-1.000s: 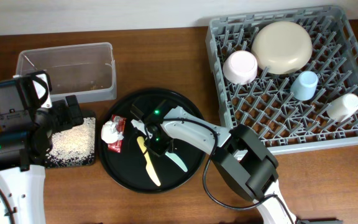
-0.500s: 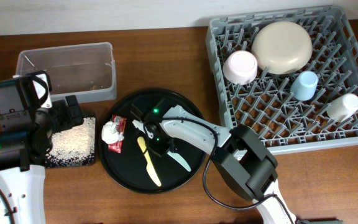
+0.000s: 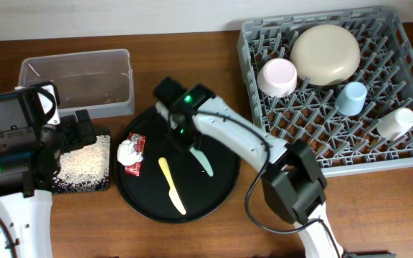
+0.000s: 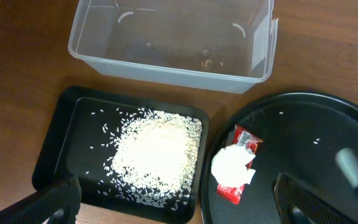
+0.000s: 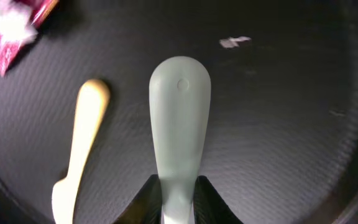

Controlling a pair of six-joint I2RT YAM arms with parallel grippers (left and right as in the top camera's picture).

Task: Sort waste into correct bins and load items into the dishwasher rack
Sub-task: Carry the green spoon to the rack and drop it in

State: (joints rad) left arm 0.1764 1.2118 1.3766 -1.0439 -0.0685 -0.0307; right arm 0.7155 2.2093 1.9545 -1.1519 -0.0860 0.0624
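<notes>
- Right now your right arm reaches over the round black tray (image 3: 221, 195) from the table's near edge, elbow bent, with the right gripper (image 3: 183, 137) pointing down above the tray's far half.
- Its jaws are pinched shut on the narrow middle of the pale green utensil (image 5: 179, 124). The smooth, flat, rounded end of the utensil sticks out over the tray's matte, finely grained floor. You cannot tell whether it touches the tray.
- On the tray beside it, the yellow utensil (image 3: 171, 185) lies flat, slim and glossy.
- At the tray's left edge sits a crumpled white tissue on a red packet.
- Your left arm stands left of the tray. The left gripper (image 4: 176, 190) hovers with jaws spread wide and nothing between them.
- Just left of the tray, the shallow black tray (image 4: 64, 137) holds a loose heap of rice grains (image 4: 157, 152). The clear plastic tub (image 4: 166, 37) sits beyond it.
- Right of the tray, the grey pegged dishwasher rack (image 3: 407, 154) carries the cream plate (image 3: 325, 54), small bowl (image 3: 277, 77), blue cup (image 3: 351, 98) and white cup (image 3: 396, 123).
</notes>
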